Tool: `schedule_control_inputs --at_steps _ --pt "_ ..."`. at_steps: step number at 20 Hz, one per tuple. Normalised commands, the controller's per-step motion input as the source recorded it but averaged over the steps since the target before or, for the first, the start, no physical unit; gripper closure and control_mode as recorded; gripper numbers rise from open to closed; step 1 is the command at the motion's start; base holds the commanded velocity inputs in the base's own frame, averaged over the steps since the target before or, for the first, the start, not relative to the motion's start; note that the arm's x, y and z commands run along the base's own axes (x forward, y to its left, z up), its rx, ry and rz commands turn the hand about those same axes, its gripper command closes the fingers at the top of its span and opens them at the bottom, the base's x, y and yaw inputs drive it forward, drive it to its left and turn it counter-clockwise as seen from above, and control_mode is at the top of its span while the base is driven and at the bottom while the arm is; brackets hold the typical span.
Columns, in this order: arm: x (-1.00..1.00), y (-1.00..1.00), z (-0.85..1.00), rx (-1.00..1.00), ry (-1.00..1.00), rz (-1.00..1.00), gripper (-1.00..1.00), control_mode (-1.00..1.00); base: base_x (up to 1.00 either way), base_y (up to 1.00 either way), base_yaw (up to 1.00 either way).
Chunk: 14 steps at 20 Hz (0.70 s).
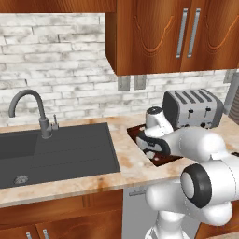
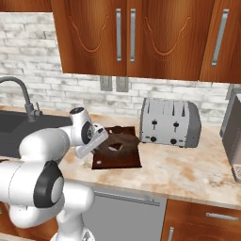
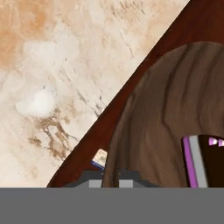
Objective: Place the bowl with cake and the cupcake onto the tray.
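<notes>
One bowl with cake (image 3: 166, 118) sits on the tray (image 2: 129, 157).

Brown bowl (image 3: 162, 122) on tray (image 3: 192, 26), purple-edged cake (image 3: 203, 159) inside, marble counter (image 3: 65, 65)

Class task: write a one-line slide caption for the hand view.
The shut hand grips the rim of the bowl with cake over the tray on the marble counter.

Arm (image 1: 205, 154): glossy white, rounded link housings joined by dark grey to black ring-shaped joint bands. Wrist housing carries a dark oval panel. Surfaces smooth; no visible cables, screws or markings.
</notes>
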Motion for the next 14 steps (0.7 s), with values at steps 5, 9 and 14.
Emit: schedule_control_inputs --at_steps 5,9,14 --pt "0.00 0.13 -0.05 0.00 0.03 0.00 -1.00 -1.00 0.00 0.00 0.00" --pt "-0.07 0.01 0.00 0.01 0.00 0.00 -1.00 -1.00 0.00 0.00 0.00" --pt "-0.15 0.00 0.11 0.00 0.00 0.00 -1.00 -1.00 0.00 0.00 0.00"
